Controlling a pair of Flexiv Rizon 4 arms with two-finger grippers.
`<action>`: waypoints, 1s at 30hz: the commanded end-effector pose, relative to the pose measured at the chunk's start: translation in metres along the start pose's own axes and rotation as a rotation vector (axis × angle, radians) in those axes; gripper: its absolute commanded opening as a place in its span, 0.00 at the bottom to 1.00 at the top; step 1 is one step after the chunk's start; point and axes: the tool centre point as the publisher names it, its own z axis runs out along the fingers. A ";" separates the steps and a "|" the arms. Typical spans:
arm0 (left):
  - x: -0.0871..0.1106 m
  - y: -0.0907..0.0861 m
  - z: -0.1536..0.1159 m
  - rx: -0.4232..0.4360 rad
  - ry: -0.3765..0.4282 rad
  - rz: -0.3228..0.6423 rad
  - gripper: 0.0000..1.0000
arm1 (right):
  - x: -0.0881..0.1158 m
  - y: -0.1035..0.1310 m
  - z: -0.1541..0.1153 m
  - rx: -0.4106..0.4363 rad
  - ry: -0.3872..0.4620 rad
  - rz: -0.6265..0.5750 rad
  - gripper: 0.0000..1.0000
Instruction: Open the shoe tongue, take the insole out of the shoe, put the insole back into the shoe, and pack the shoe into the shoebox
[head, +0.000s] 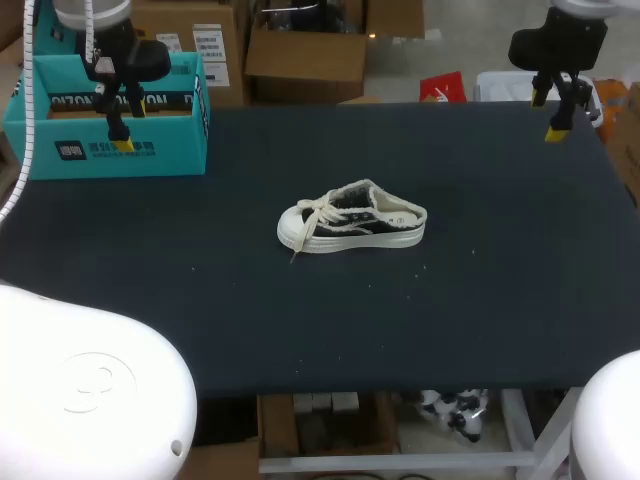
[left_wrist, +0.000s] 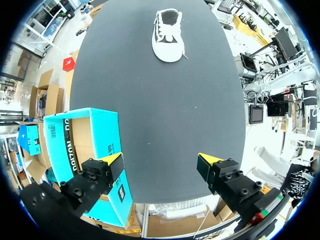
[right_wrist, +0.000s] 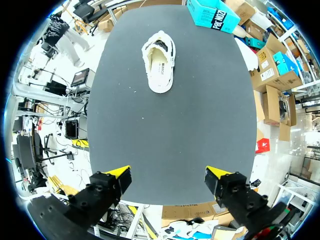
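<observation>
The shoe (head: 350, 218) stands on its sole at the centre of the table (head: 500, 300), well apart from the open shoebox (head: 105, 120) at the far left corner, while the left tool (head: 127, 120) above the shoebox and the right tool (head: 550, 113) above the far right corner are both spread wide and hold nothing.

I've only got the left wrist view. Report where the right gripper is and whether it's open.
Observer: The right gripper hangs open above the far right corner of the table, holding nothing.
Operator: Now describe the shoe's heel end. I only see the toe.
Observer: The shoe is backless there, and the heel points toward the right gripper's side.
Operator: Check the insole.
Observer: The insole lies inside the shoe, seen through the open heel in the right wrist view.
</observation>
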 end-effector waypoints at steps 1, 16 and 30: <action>0.000 0.000 0.000 -0.002 0.000 -0.001 1.00 | 0.000 0.000 -0.001 0.002 0.002 0.000 1.00; -0.001 -0.005 -0.001 0.012 0.012 -0.015 1.00 | 0.000 0.002 0.000 -0.016 -0.002 -0.005 1.00; 0.016 -0.042 0.016 0.117 0.087 -0.561 1.00 | 0.026 0.078 0.058 -0.243 0.047 0.045 1.00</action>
